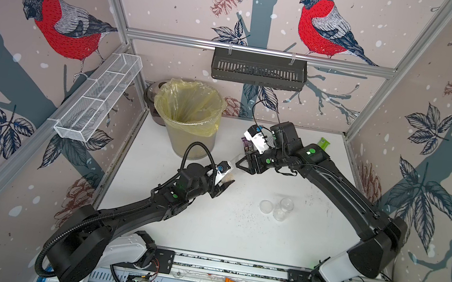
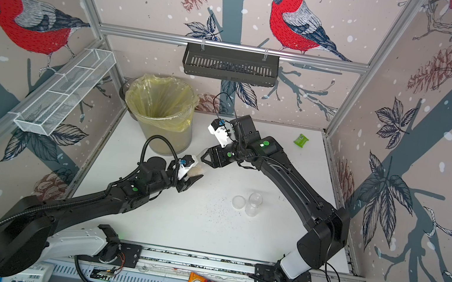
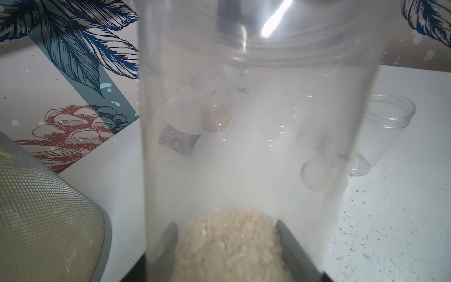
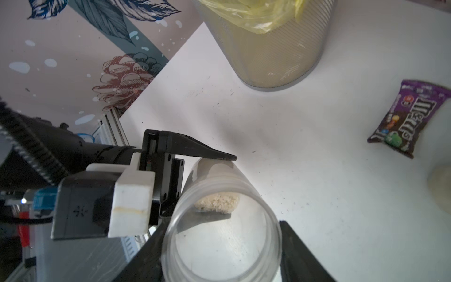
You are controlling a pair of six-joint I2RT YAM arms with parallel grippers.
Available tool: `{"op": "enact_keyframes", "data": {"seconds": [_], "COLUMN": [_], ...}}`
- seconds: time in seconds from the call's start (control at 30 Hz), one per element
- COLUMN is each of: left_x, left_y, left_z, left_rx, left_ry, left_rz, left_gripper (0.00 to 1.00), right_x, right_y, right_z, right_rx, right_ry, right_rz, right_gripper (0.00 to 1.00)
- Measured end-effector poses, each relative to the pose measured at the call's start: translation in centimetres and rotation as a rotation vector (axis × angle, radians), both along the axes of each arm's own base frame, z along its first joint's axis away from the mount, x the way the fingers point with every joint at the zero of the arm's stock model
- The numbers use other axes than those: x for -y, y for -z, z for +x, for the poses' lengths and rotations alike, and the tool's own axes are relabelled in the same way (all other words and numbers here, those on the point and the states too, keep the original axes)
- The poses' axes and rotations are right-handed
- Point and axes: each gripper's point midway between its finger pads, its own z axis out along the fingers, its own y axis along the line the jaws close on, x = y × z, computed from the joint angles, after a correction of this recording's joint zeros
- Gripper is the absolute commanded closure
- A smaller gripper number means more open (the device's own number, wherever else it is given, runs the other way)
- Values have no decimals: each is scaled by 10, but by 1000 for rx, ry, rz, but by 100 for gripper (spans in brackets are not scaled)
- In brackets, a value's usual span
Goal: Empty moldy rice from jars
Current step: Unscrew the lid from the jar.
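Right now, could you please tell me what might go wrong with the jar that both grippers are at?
1. The jar hangs over the table, beside the bin rather than above it. Tipped here, the rice would likely land on the table.
2. The left gripper grips only the jar's rice end, while the right gripper flanks its other end. A pull or twist might slip it loose.

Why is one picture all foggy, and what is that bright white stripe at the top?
Left wrist view: the clear jar sits right against the lens, so the candy packet behind it looks milky and soft; the stripe is light glaring off its wall. Right wrist view: the rice looks sharp. Both top views: the empty jar nearly vanishes against the white table.
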Motion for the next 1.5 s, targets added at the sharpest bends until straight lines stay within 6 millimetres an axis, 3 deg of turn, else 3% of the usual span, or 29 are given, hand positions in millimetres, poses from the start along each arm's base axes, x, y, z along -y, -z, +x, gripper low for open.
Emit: {"op": "enact_keyframes", "data": {"seconds": [0.1, 0.27, 0.57, 0.7, 1.1, 1.13, 1.17, 1.4, 1.5], "left_x": [5, 9, 8, 8, 5, 6, 7, 8, 8], "left_y": [-7, -8, -2, -2, -9, -13, -15, -14, -14], "left_z": [0, -4, -3, -2, -4, -4, -4, -3, -3], "left_rx": [6, 4, -35, -39, -20, -8, -1, 0, 0], "left_ry": [19, 50, 41, 37, 31, 36, 39, 42, 38], "left_rz": [-33, -46, -31, -29, -40, -50, -56, -57, -57], "left_gripper": [100, 100, 100, 100, 100, 100, 100, 100, 100], "right_x": [2, 10, 9, 8, 5, 6, 6, 7, 18], "right_y": [-7, -9, 2, 1, 11, 13, 13, 3, -2], "right_z": [-2, -7, 4, 4, -5, -6, -6, 2, 9], "right_rx": [109, 247, 279, 284, 321, 321, 324, 369, 365], "right_ry": [-113, -278, -438, -464, -491, -491, -489, -450, -383], "right_rz": [-13, -4, -14, -23, -32, -32, -30, -24, -32], "right_gripper": [70, 59, 52, 38, 22, 3, 0, 0, 0]}}
